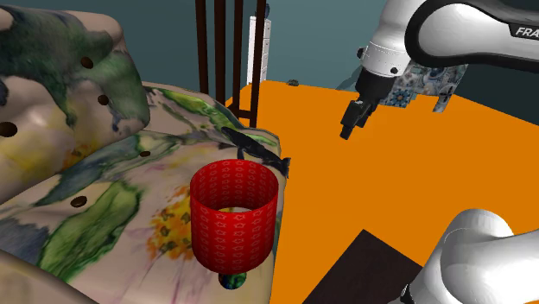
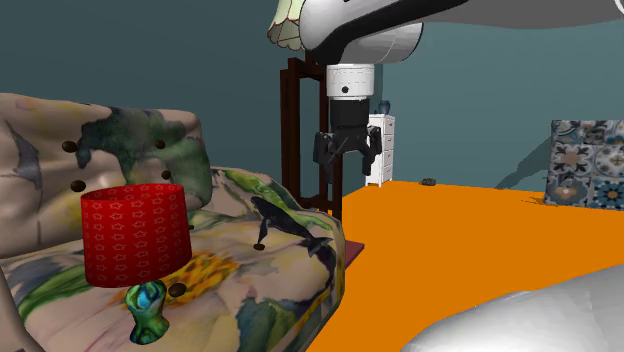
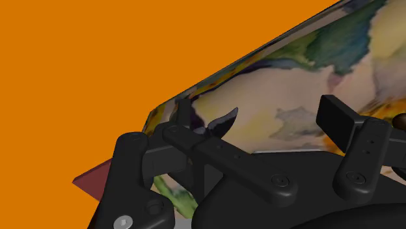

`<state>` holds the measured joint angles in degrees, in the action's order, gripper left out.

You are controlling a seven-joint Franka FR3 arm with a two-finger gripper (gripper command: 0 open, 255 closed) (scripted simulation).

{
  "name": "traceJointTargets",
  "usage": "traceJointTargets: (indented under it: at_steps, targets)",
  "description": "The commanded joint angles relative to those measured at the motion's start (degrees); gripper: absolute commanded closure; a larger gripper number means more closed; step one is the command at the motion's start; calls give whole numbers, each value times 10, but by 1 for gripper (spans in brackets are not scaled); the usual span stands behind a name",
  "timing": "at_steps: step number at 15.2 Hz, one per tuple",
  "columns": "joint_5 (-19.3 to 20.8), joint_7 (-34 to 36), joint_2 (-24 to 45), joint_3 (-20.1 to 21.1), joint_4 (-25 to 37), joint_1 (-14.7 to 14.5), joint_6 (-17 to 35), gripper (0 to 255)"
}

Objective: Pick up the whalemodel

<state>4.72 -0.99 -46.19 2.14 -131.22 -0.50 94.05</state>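
At the edge of the sofa (image 1: 112, 186), near the lamp (image 1: 233, 216), the whale (image 1: 256, 148) is lying close to the drop to the floor (image 1: 363, 190). The gripper (image 1: 350, 129) is hovering well apart, fingers spread, holding nothing. An off-centre descent would be risking knocking the whale off the cushion.

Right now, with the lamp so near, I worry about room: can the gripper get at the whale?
Probably yes. The whale lies at the sofa edge, apart from the lamp; the gripper, jaws open, hangs higher beside it, nothing between.

The flower-patterned sofa (image 1: 95, 203) is carrying a dark whale model (image 1: 256, 149) near its seat's edge, a red-shaded lamp (image 1: 233, 216) standing nearby.
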Motion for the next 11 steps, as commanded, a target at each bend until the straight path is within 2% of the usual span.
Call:
traceJointTargets:
  at_steps: [1,11]
  targets:
    - [0,0,0,0,0,0,0,0]
    - [-14,-107,152,-62,-10,-31,204,0]
